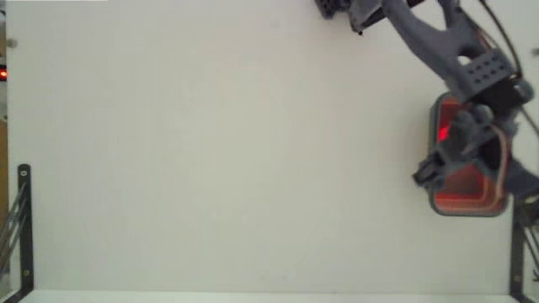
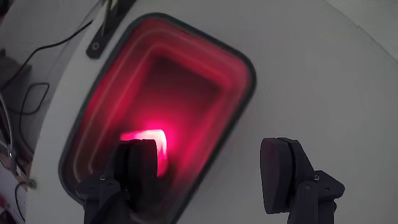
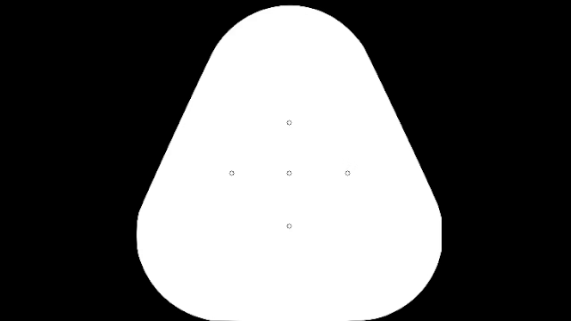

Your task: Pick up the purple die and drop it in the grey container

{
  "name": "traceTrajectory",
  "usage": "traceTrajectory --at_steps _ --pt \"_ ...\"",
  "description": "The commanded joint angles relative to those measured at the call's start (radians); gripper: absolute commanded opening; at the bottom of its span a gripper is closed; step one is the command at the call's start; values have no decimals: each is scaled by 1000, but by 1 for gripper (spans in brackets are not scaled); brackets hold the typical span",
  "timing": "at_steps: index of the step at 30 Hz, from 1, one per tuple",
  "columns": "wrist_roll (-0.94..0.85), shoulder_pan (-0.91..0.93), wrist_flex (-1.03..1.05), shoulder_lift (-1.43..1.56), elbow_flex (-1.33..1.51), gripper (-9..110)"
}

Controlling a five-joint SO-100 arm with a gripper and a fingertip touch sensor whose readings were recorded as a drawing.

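A grey two-finger end effector point(image 2: 214, 177) hangs over the grey-green rectangular plastic container point(image 2: 245, 81) with rounded corners and a thick rim, its fingers spread wide apart and gripping nothing. In the wrist view, the left finger point(image 2: 140, 168) sits over the container's interior at the lower left of the frame, while the right finger point(image 2: 283, 171) stands outside the rim, above bare white bench point(image 2: 323, 74). Inside the container, at lower centre-left of the frame, the small purple die point(image 2: 149, 140) lies on the floor of the tub, blown out to a bright pink-white glow that washes the inner walls red; its pips cannot be made out. The left finger partly covers the die's lower edge.

In the fixed view, the container point(image 1: 455, 204) sits at the right edge of the frame, its inside lit red, with the grey arm point(image 1: 438, 42) reaching down from the upper right and covering much of the tub's top and centre. A bright red spot point(image 1: 443, 132) shows at the tub's upper left, beside the arm. Black metal brackets point(image 1: 24, 223) stand at the lower left and lower right corners of the white bench. In the wrist view, dark cables point(image 2: 28, 93) trail beyond the bench edge at the left, and a black bracket point(image 2: 109, 25) lies near the container's upper left corner.
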Motion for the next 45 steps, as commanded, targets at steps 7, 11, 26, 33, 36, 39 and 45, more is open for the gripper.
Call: traceTrajectory --at_steps 7,11,26,33,36,39,45 --pt "3 87 -8 197 112 110" --pt "3 132 -8 255 170 110" --pt "3 295 -7 469 383 110" --pt "3 363 -6 558 472 110" --pt "3 391 -6 595 507 110" --pt "3 417 -6 628 541 110" --pt "3 459 -6 684 596 110"
